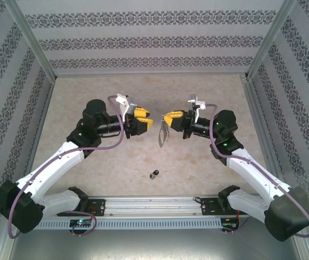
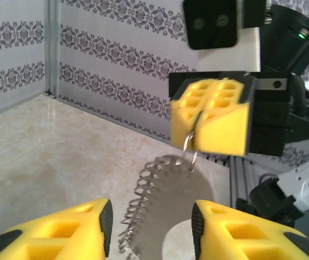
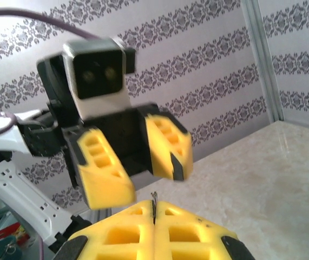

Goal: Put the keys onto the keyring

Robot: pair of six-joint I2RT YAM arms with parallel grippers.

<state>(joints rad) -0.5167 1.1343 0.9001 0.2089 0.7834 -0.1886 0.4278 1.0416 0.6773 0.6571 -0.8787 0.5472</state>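
1. Keyring [image 2: 170,189]: grey oval loop with a jagged fringe down one side. It is hanging in the air from the right gripper [image 2: 200,116], whose fingers are pressing together on a thin wire at the loop's top.
2. Left gripper [image 1: 149,121]: it is facing the right one, and its fingers [image 2: 84,230] are standing apart, short of the loop, not gripping it.
3. Key [image 1: 154,174]: tiny and black-headed, it is lying alone on the tabletop [image 1: 89,97], well apart from both grippers.
4. Risk, slipping: the right gripper is catching only a sliver of wire. If the left gripper is closing off-centre, it could be twisting the keyring or pulling it free and dropping it.
5. Risk, pick-up: the key is lying flat and is far smaller than the fingers, which may be skidding over it or flicking it away.
6. Risk, threading: a swinging keyring is making a poor target for so small a key.
7. Containers: none seen; the key is resting loose on bare tabletop.
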